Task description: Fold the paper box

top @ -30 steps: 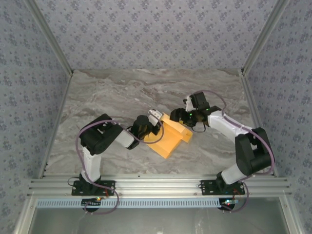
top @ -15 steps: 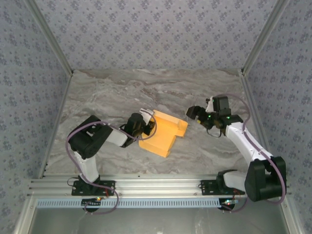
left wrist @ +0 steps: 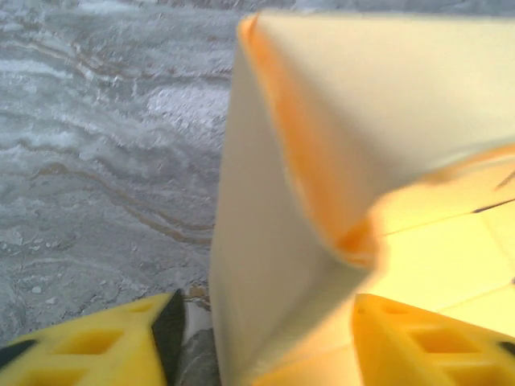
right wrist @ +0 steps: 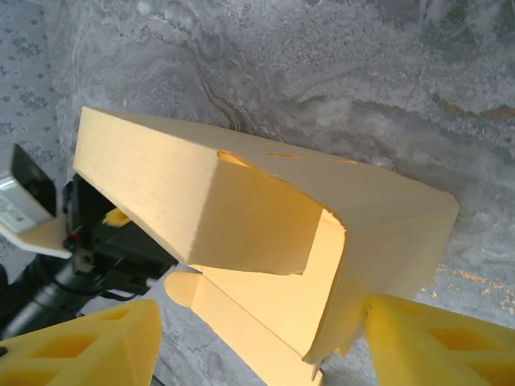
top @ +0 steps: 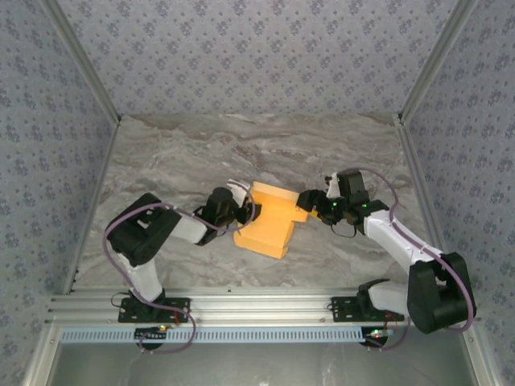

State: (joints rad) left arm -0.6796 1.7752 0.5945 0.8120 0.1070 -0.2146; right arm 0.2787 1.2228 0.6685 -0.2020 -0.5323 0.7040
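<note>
Paper box [top: 269,223]: half-folded, on marble table [top: 177,153]
Left gripper [top: 240,211]: released, jaws astride box wall
Right gripper [top: 305,199]: released, astride opposite end

Overhead view: even, diffuse light, no glare. Soft, short shadows beneath both arms on the marble table [top: 201,153]; frame sharp throughout.

Left wrist view: paper box [left wrist: 322,161] very close, blurred, washed pale at upper right; left fingers [left wrist: 88,350] soft along the bottom edge.

Right wrist view: bright, box edges crisp; right fingers [right wrist: 434,338] out of focus in the lower corners.
</note>
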